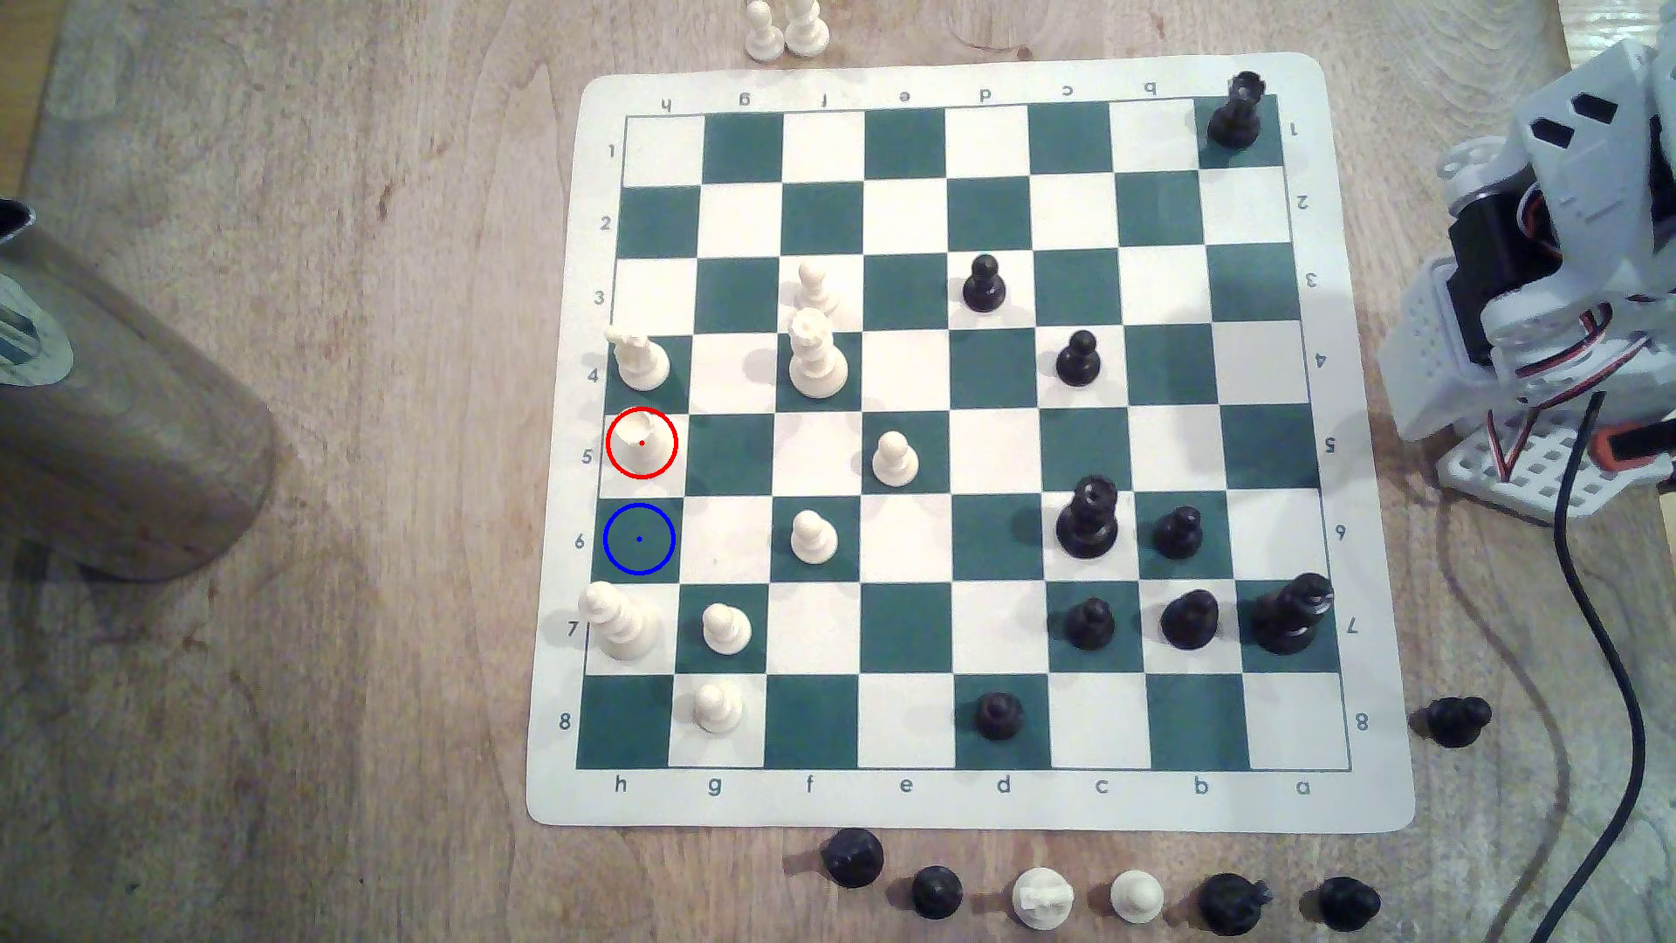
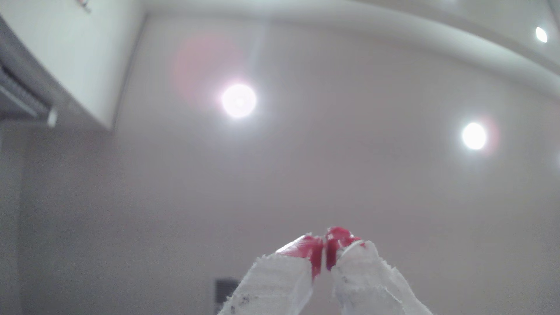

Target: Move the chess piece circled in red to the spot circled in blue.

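The arm [image 1: 1542, 272] sits folded at the exterior view's right edge, off the board [image 1: 961, 444] and well apart from everything it has to handle. In the wrist view the gripper [image 2: 325, 257] points up at a ceiling with lamps; its red-tipped fingers [image 2: 312, 251] are together or nearly so, with only a thin slit between them, and nothing is held. This looks like a parked pose, so the move has not yet begun.

The red-ringed piece [image 1: 640, 438] stands on a white square in the h column, row 5, at the board's edge on the exterior view's left. It is cream, so it blends into the square. The blue-ringed square [image 1: 638, 539] is the dark green one directly next to it in the same column, row 6, and it is bare. The move is only one square along the column.

Neighbours matter here. A cream rook-like piece [image 1: 640, 358] stands on the square on the other side, row 4, and a tall cream piece [image 1: 618, 621] stands on row 7, just beyond the target. The target is thus hemmed between pieces, so the gripper likely needs to come down from above, and to open across the column rather than along it.

The arm must reach across the whole board, past the black pieces [image 1: 1088, 517] near its base. A cylinder [image 1: 118, 426] on the table lies beyond the board's left side, clear of the path.
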